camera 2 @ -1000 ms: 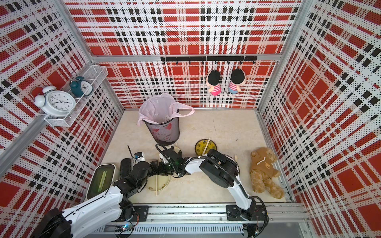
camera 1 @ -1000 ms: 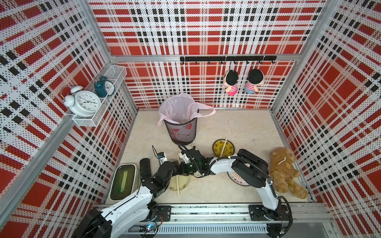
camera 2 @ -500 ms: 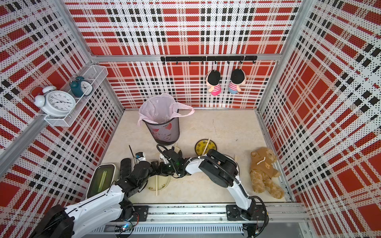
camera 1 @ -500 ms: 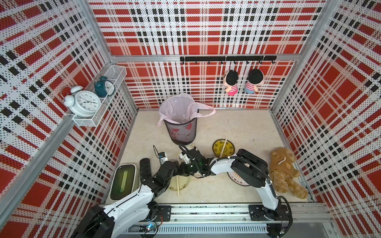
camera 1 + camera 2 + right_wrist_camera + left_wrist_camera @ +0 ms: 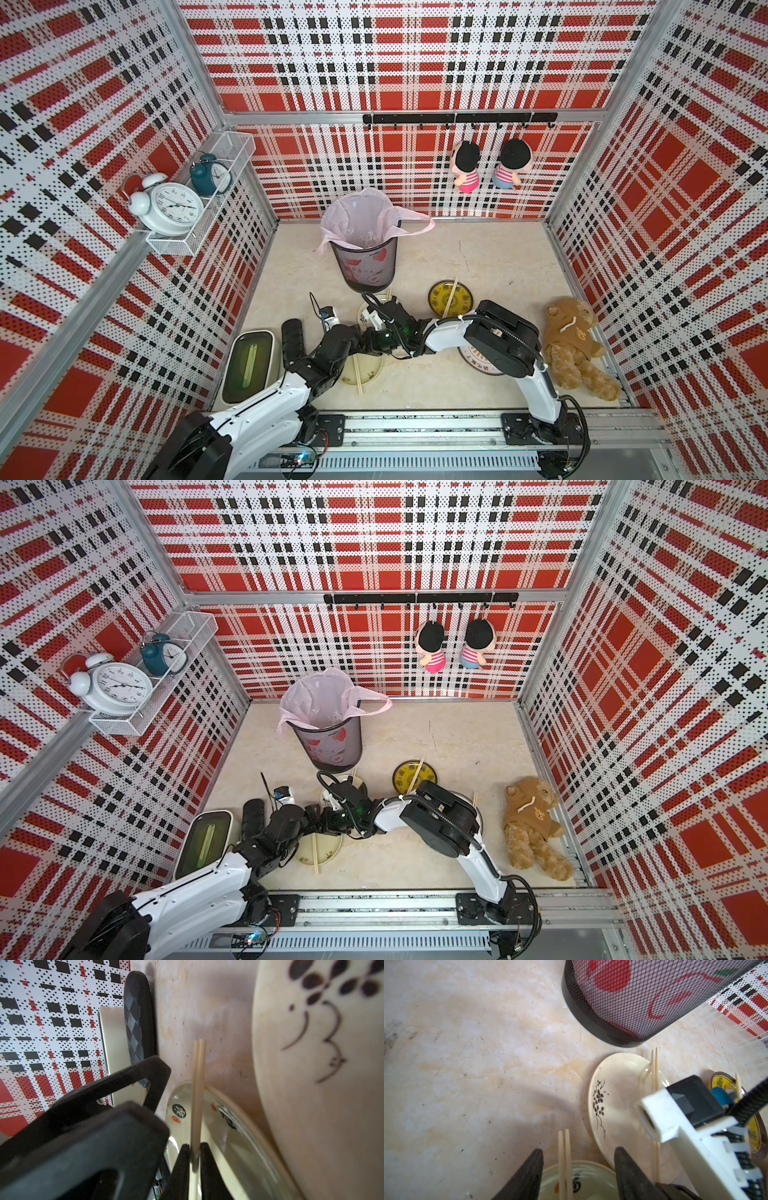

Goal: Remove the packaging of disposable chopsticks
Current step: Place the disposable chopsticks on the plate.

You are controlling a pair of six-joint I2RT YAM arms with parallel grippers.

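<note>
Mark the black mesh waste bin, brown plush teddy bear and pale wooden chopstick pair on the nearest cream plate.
Black mesh waste bin [image 5: 365, 266]: a top view, mesh side wall.
Brown plush teddy bear [image 5: 575, 338]: a top view, its torso.
Pale wooden chopstick pair [image 5: 197, 1084]: right wrist view, mid-shaft.

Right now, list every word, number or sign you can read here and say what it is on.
Nothing reads clearly enough to quote.
White alarm clock: hour numerals round the dial, too small.
Near cream plate: white character on a dark round seal, blurred.
Pink bag: dark characters seen through the mesh, too small.
Plate under the right arm: orange characters, partly hidden.
</note>
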